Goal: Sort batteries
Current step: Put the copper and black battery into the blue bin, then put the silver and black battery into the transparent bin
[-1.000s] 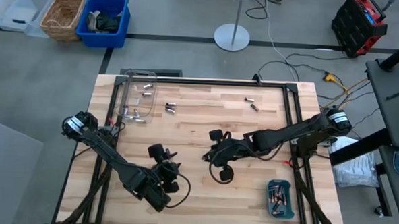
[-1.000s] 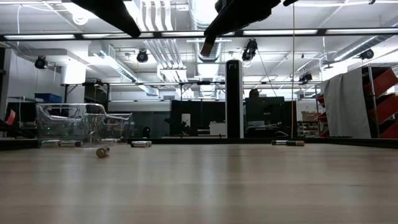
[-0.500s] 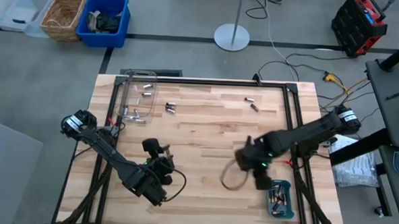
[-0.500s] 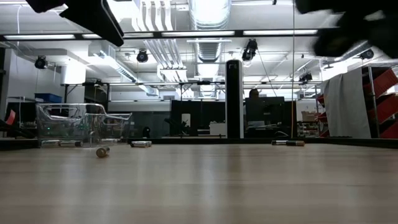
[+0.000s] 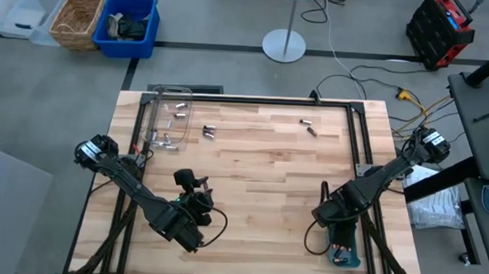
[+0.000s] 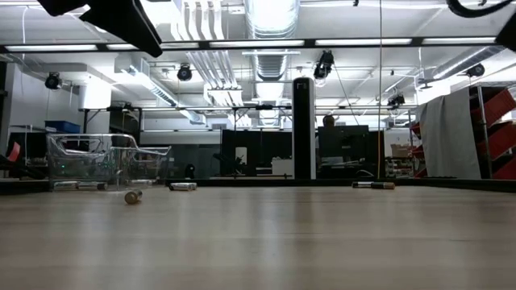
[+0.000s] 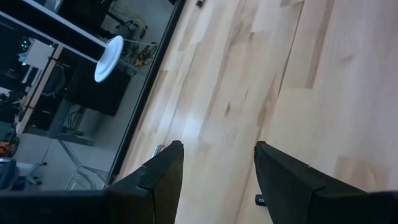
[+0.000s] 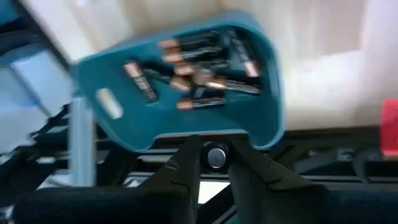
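The right hand [image 5: 337, 232] is being held right over the teal tray [image 5: 344, 255], which is sitting at the worktop [image 5: 251, 166] corner nearest the right arm's base side. In the right wrist view a small battery [image 8: 216, 157] is being pinched end-on between the two dark fingers [image 8: 186, 163], so that hand is clamped down on one cell, just above the tray's rim [image 8: 186, 130]. A bunch of batteries [image 8: 199, 71] with coppery ends are already lying jumbled inside the tray, touching each other. Well away from the tray, on the far side of the worktop, more loose ones are being left around: a pair [image 5: 308, 125] toward the far edge, another couple [image 5: 208, 132] just beside the clear plastic box [image 5: 169, 117], and a few [image 5: 179, 111] inside that box. From the low view the box [image 6: 105, 161] is seen at the back with cells [image 6: 133, 196] lying on the wood near it. The left hand [image 5: 193, 207] is being parked over bare wood, well apart from the tray, with its fingers [image 7: 158, 180] spread wide and nothing being held between them.
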{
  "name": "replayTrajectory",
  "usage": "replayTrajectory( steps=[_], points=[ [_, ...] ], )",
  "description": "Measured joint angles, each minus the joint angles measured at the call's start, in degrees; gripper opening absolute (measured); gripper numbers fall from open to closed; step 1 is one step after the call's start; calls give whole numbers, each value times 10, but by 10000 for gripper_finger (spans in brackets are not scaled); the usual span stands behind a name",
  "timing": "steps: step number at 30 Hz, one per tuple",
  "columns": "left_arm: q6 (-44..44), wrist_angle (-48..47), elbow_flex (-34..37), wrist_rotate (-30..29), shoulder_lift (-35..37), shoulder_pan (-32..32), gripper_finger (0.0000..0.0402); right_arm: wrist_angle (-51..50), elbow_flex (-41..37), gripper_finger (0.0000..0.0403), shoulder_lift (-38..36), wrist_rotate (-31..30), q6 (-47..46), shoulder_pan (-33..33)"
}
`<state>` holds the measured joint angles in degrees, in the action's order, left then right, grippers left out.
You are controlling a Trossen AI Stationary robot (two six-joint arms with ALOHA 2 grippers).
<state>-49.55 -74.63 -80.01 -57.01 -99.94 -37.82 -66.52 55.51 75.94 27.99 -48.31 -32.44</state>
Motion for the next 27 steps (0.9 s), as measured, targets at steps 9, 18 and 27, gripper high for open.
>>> replayTrajectory(
  steps=[9, 18, 27],
  points=[
    [-20, 0, 0, 2, 0, 0, 176, 9, -20, 120, 2, -10, -11, -3],
    [-23, 2, 0, 18, 0, 0, 176, 70, 24, 127, 2, -62, 58, 13],
    [-50, 0, 0, 79, 0, 6, 176, 119, 105, 83, 2, -291, 232, 84]
  ],
)
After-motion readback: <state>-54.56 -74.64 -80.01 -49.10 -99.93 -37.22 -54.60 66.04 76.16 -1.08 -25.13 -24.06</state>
